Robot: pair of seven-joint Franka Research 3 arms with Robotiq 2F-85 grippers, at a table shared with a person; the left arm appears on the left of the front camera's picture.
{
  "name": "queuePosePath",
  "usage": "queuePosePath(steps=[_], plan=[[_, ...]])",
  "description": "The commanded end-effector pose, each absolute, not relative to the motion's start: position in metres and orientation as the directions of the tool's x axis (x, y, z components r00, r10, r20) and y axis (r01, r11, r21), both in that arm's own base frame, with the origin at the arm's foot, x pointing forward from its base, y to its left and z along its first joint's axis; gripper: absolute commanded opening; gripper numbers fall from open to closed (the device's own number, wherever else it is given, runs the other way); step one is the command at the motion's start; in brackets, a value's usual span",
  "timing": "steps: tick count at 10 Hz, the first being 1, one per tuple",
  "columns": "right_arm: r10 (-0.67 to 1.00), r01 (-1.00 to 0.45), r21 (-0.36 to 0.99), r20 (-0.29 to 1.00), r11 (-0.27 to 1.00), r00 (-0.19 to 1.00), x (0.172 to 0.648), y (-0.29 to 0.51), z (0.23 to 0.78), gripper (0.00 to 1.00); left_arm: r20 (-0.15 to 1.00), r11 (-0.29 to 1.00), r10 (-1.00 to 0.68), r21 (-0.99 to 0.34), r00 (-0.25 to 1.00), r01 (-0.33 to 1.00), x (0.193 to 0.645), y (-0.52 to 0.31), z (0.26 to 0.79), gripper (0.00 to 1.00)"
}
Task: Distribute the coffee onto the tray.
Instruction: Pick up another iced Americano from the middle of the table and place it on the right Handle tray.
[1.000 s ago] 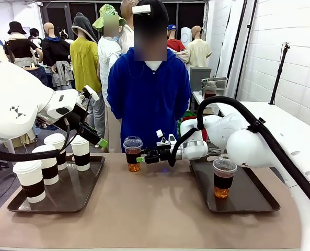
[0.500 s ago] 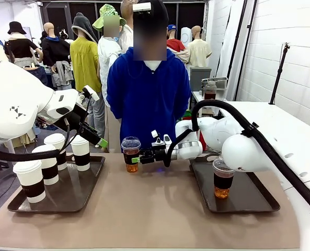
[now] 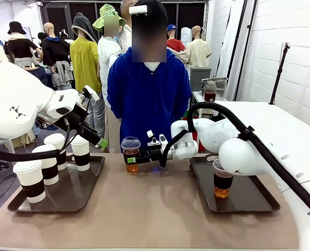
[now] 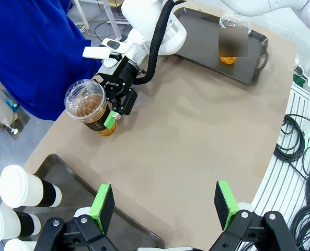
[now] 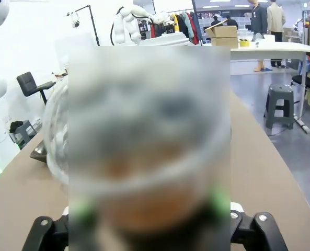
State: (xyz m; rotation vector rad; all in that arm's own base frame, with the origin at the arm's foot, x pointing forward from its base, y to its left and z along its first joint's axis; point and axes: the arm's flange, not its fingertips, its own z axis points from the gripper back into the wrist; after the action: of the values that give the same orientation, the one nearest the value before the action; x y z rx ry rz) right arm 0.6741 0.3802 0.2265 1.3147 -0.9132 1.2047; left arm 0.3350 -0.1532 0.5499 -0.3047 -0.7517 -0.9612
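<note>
Brown tabletop [image 3: 155, 209] lay bare between two trays. Right gripper [image 3: 133, 156] straddled the clear cup [image 3: 130, 153] near the far edge, grip unclear; left gripper [image 4: 165, 204] gaped, holding nothing.

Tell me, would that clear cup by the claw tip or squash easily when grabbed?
Probably. The clear cup looks like thin plastic, so it may flex. It stands tall on a narrow base with amber liquid inside, so a sideways nudge might tip it. The dome lid should limit spills.
</note>
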Motion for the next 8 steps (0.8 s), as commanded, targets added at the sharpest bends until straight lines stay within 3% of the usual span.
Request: queuePosePath(steps=[1, 5, 8], plan=[[0.117, -0.964, 0.230, 0.970, -0.135, 0.215, 0.683, 0.384, 0.230, 0.64, 0.699, 0.545, -0.631, 0.090, 0.337, 0.834, 0.336, -0.152, 0.549, 1.00], [0.116, -0.970, 0.207, 0.974, -0.131, 0.192, 0.680, 0.378, 0.242, 0.64, 0.699, 0.545, -0.631, 0.090, 0.337, 0.834, 0.336, -0.152, 0.549, 1.00], [0.113, -0.965, 0.198, 0.977, -0.170, 0.181, 0.684, 0.368, 0.283, 0.64, 0.699, 0.545, -0.631, 0.090, 0.337, 0.834, 0.336, -0.152, 0.549, 1.00]])
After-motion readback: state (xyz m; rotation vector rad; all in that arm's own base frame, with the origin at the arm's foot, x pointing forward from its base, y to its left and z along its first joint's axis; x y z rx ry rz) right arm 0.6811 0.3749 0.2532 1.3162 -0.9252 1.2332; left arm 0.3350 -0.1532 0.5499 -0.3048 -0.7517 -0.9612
